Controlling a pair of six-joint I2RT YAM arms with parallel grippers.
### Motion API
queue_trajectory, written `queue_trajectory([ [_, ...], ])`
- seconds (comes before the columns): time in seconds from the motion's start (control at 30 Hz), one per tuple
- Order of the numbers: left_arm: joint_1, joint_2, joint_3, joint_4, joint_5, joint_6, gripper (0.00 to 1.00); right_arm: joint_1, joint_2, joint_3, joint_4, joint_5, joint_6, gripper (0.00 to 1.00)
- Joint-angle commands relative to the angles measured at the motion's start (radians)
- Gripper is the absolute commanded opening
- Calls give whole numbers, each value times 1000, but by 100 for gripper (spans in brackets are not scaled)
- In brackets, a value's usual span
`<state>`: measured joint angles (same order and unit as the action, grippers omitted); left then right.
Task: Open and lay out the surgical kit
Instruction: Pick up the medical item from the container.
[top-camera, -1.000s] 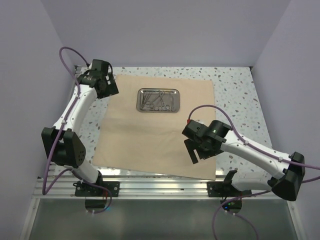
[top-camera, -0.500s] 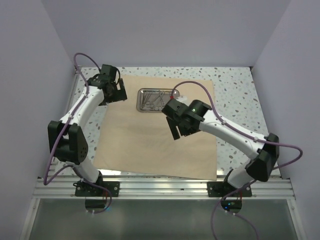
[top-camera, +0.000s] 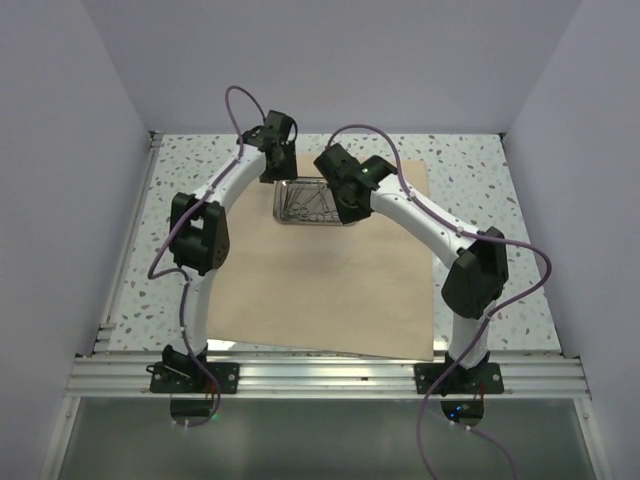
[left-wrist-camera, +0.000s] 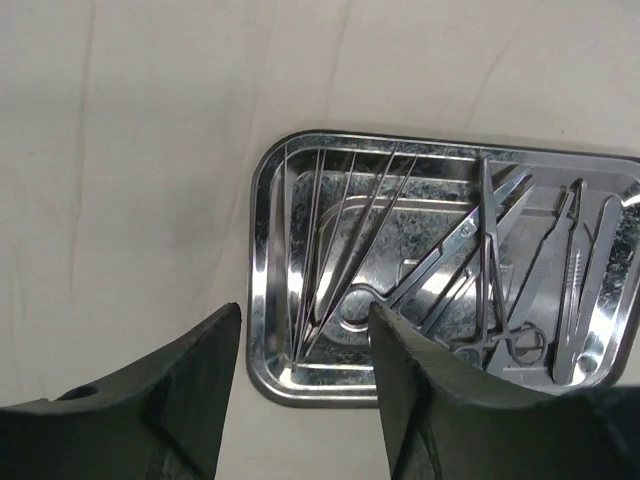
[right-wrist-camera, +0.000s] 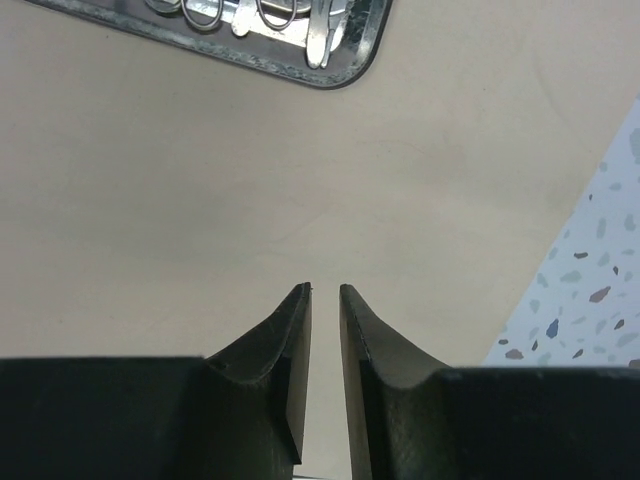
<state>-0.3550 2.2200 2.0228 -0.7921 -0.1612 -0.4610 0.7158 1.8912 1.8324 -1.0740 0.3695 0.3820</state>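
Observation:
The surgical kit lies unwrapped. Its tan cloth (top-camera: 320, 290) is spread flat, and the shiny steel tray (top-camera: 281, 203) stands on the cloth's far part. In the tray (left-wrist-camera: 262, 300) lie slim tweezers (left-wrist-camera: 330, 250), ring-handled forceps (left-wrist-camera: 500, 330) and scalpels (left-wrist-camera: 585, 290). My left gripper (top-camera: 272, 175) hangs over the tray's left end. It (left-wrist-camera: 303, 312) is open, with the tray's corner showing below the gap and nothing between the fingers. My right gripper (top-camera: 350, 205) is at the tray's right end. Over bare cloth (right-wrist-camera: 200, 200), it (right-wrist-camera: 325, 290) has only a narrow gap and holds nothing.
Speckled tabletop (top-camera: 470, 180) borders the cloth at the back, left and right and shows at the right wrist view's corner (right-wrist-camera: 600, 290). Purple walls close in the back and both sides. Both arms arch over the cloth, their cables looping above.
Both arms have swung from the cloth's sides to the tray at the back. The jaws of both grippers have narrowed, the right ones almost together.

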Motion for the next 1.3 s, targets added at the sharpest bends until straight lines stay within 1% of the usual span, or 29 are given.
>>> queue_trajectory([
  [0.0, -1, 76, 125, -16, 9, -7, 57, 13, -43, -14, 9, -27, -45, 22],
  [0.17, -2, 150, 200, 8, 32, -21, 47, 8, -60, -51, 8, -14, -66, 17],
  [0.33, -6, 210, 247, 14, 51, -24, 41, -4, -53, -68, 16, -7, -84, 13],
  [0.6, -6, 245, 249, 21, 20, -10, 35, -10, -30, -74, 31, -15, -81, 6],
  [0.83, -6, 264, 248, 31, 37, -10, 22, -15, -41, -99, 29, 6, -81, 2],
  [0.97, -12, 267, 237, 44, 42, -10, 22, -16, -52, -119, 31, 11, -74, 1],
  [1.03, -13, 271, 232, 42, 38, -8, 23, -16, -58, -128, 31, 13, -69, 1],
  [1.13, -13, 285, 228, 30, 34, -8, 29, -16, -64, -139, 28, 16, -63, 1],
  [1.27, -13, 309, 209, 24, 43, -5, 29, -16, -73, -148, 26, 17, -55, 0],
])
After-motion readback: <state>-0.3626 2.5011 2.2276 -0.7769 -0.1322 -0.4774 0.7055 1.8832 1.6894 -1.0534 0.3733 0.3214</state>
